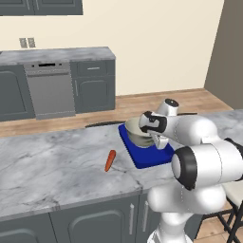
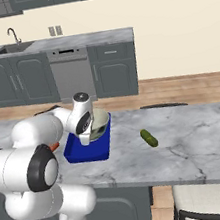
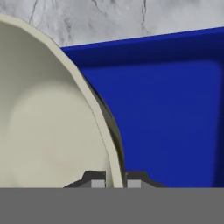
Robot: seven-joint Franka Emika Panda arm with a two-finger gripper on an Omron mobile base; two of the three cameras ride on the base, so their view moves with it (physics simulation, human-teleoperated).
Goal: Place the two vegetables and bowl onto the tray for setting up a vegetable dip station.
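Observation:
My gripper (image 3: 115,179) is shut on the rim of the bowl (image 3: 48,127), one fingertip inside and one outside the wall. The grey-green bowl (image 1: 135,130) with its pale inside hangs over the blue tray (image 1: 147,156), tilted; I cannot tell if it touches the tray floor. From the right, the bowl (image 2: 100,124) sits above the tray (image 2: 88,150) behind my wrist. The orange carrot (image 1: 110,160) lies on the marble counter left of the tray. The dark green cucumber (image 2: 148,137) lies on the counter right of the tray.
The marble island counter (image 1: 52,161) spreads to the left of the tray. A chair (image 2: 199,208) stands at the counter's near right side. A dishwasher (image 1: 50,88) and grey cabinets line the far wall.

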